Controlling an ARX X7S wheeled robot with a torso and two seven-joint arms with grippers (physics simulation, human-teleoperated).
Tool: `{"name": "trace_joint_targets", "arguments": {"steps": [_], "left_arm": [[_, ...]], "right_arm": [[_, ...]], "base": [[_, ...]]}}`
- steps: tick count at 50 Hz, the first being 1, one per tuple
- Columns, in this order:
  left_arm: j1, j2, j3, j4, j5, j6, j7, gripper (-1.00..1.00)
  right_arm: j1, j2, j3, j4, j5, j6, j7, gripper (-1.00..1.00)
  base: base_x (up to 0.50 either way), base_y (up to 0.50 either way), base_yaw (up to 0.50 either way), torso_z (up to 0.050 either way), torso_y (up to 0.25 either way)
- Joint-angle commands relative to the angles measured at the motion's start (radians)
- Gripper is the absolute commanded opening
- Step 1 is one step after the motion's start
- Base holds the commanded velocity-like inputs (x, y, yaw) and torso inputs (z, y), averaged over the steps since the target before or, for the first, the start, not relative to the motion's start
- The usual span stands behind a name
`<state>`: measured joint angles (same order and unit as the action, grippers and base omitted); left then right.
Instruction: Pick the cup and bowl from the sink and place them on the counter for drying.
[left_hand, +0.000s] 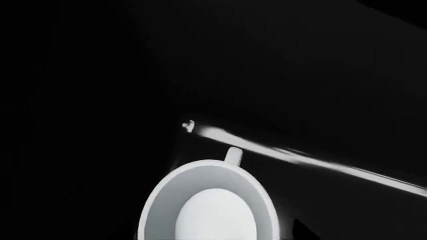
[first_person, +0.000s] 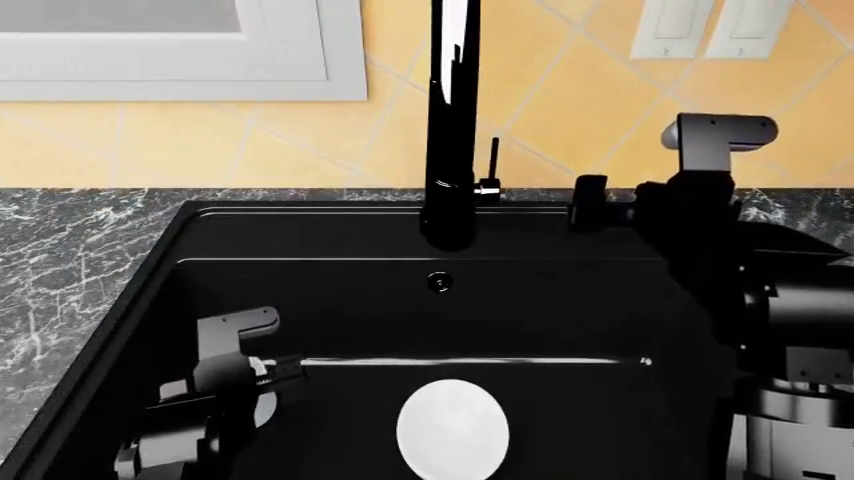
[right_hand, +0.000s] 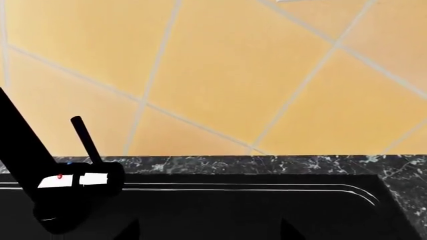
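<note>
left hand (first_person: 254, 400) low beside cup (left_hand: 208, 201)

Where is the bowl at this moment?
In the head view, the bowl lies on the floor of the sink, near the front, below the faucet and just right of the left claw.

- The black faucet (right_hand: 27, 165) stands at one edge, its thin lever (right_hand: 85, 140) angled upward.
- The sink (right_hand: 253, 215) rim meets a strip of veined dark counter (right_hand: 267, 162).
- Behind rises a yellow tiled wall (right_hand: 220, 75).
</note>
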<state>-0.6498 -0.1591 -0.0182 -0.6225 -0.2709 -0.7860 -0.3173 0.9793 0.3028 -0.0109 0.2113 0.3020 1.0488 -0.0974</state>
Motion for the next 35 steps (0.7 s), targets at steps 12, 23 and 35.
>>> {"name": "trace_joint_targets", "arguments": {"steps": [12, 23, 35], "left_arm": [[-0.055, -0.004, 0.009, -0.267, 0.018, 0.171, 0.057, 1.00], [-0.075, -0.003, 0.006, -0.356, 0.018, 0.223, 0.064, 1.00], [-0.043, -0.002, 0.017, -0.252, 0.012, 0.209, 0.069, -1.00]], "right_arm": [[-0.024, -0.008, 0.000, 0.019, -0.003, -0.018, -0.005, 1.00], [-0.029, -0.011, -0.006, 0.029, -0.002, -0.027, -0.005, 1.00], [-0.031, -0.013, -0.012, 0.039, 0.000, -0.038, -0.006, 1.00]], "base": [[0.00, 0.00, 0.00, 0.000, 0.000], [0.00, 0.00, 0.00, 0.000, 0.000], [0.00, 0.00, 0.00, 0.000, 0.000]]}}
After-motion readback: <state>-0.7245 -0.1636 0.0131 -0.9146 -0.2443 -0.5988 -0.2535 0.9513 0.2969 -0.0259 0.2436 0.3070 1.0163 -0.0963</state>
